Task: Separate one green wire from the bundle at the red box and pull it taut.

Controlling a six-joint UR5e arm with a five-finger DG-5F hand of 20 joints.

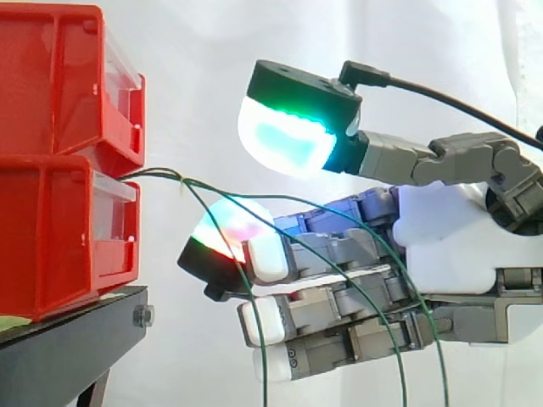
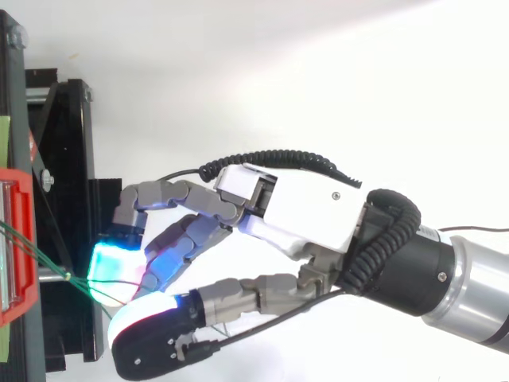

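Closest to you in the side view, the green wires (image 1: 165, 175) leave the gap between the two stacked red bins as one tight bundle. Just right of the bins they fan out into three strands. Each strand sags in a loose curve and runs off the bottom edge: one drops just beyond the fingertips, and the other two arc across the front of the fingers. None of them hangs straight. You cannot tell from this angle whether the arcing strands touch the fingers or only pass before them.

Behind the strands sits the hand (image 1: 450, 229), reaching in from the right with its fingers spread and nothing pinched. The thumb pad (image 1: 284, 140) glows cyan and green and stands well above the rest, leaving a wide gap. The uppermost finger pad (image 1: 227, 231) glows red, white and green, just right of the lower bin. The other fingers lie nearly straight, stacked close under it, tips toward the bins.

From above, the hand (image 2: 302, 207) points left. A cyan pad sits just beside the spot where the wires (image 2: 67, 277) gather off the red box (image 2: 20, 239).

Farther left in the side view, the upper red bin (image 1: 51, 85) rests on the lower red bin (image 1: 51, 237), which stands on the black stand (image 1: 68, 348). The white curtain (image 1: 195, 51) closes off the back.
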